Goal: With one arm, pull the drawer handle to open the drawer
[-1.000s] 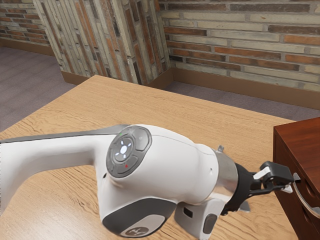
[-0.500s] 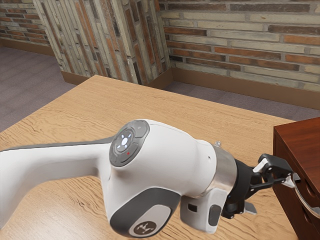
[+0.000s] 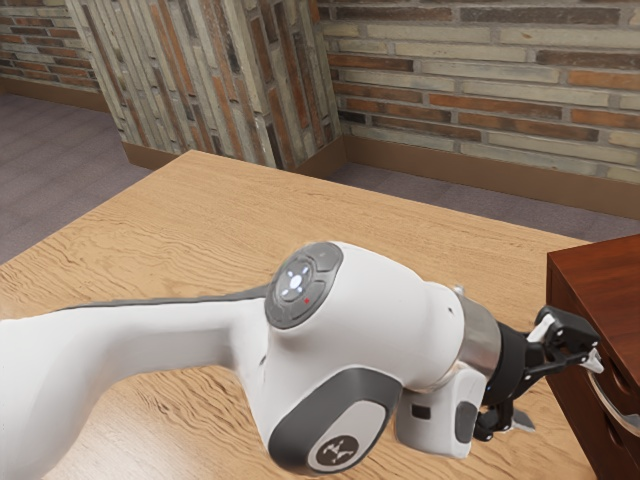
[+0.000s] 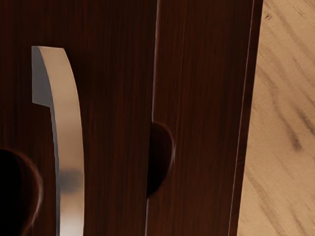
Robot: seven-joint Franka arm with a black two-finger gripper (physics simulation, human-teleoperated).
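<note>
A dark red-brown wooden drawer cabinet (image 3: 598, 285) stands on the table at the exterior view's right edge. A curved silver handle (image 3: 620, 408) is on its front. My black gripper (image 3: 573, 346) is level with the handle's upper end and just short of the drawer front. Its fingers stand apart, open, with nothing held between them. In the wrist view the drawer front (image 4: 118, 88) is very close, and the silver handle (image 4: 66, 142) runs along it off to one side. A dark seam separates the front from the neighbouring panel (image 4: 202, 98).
The light wooden table (image 3: 250, 220) stretches away to the exterior view's left and back. My bulky white arm (image 3: 340, 370) lies low over the table's near part. Brick walls (image 3: 480, 80) stand well behind the table.
My arm has reached further toward the exterior view's right and rolled about its axis. The gripper has closed in on the drawer front and the handle's upper end. The drawer has not moved.
</note>
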